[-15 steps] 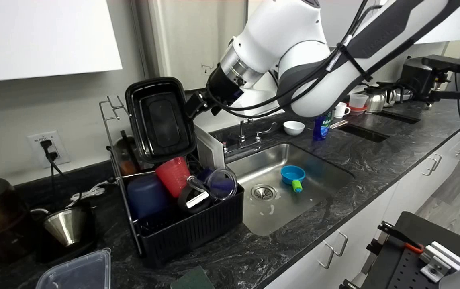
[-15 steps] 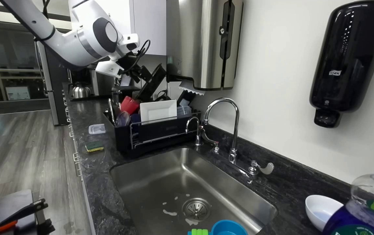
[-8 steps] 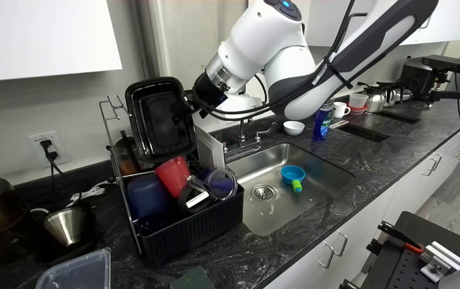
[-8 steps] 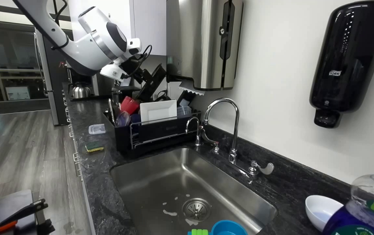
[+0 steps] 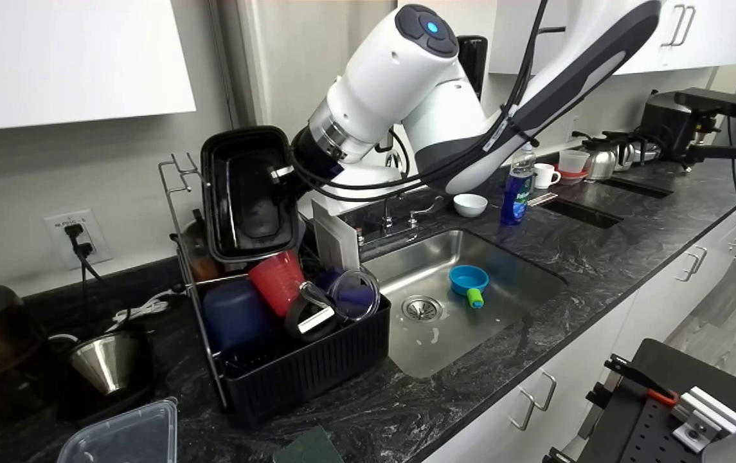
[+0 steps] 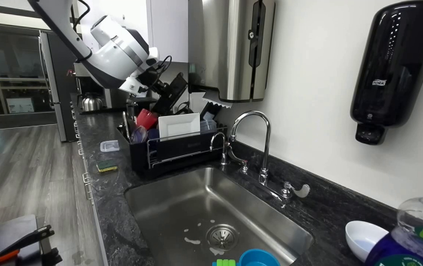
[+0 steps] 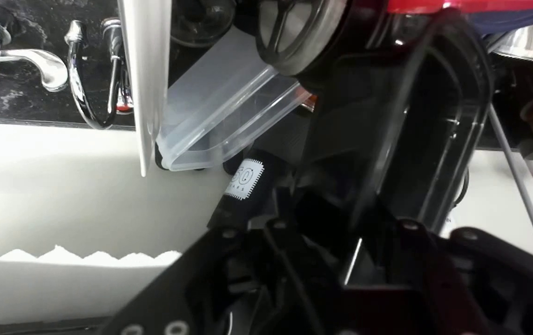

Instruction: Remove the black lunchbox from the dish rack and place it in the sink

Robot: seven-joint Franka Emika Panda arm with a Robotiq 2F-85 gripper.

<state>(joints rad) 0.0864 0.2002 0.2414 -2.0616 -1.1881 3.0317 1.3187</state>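
The black lunchbox stands steeply tilted on top of the dish rack, its hollow facing outward in an exterior view. In the sink beside the rack lie a blue bowl and a green-ended item. My gripper has reached the lunchbox's side wall, with dark fingers to either side of the rim in the wrist view. The lunchbox is black on black there and blurred. Whether both fingers press on the wall cannot be made out. In an exterior view, the gripper overlaps the box's dark outline.
A red cup leans just below the lunchbox, and a white plate stands upright on the sink side. The faucet rises behind the basin. A steel dispenser hangs on the wall near the box, with a white cabinet overhead.
My gripper has moved left onto the lunchbox wall, and its fingers have drawn closer together. The lunchbox has turned a little, with its right edge now farther left.
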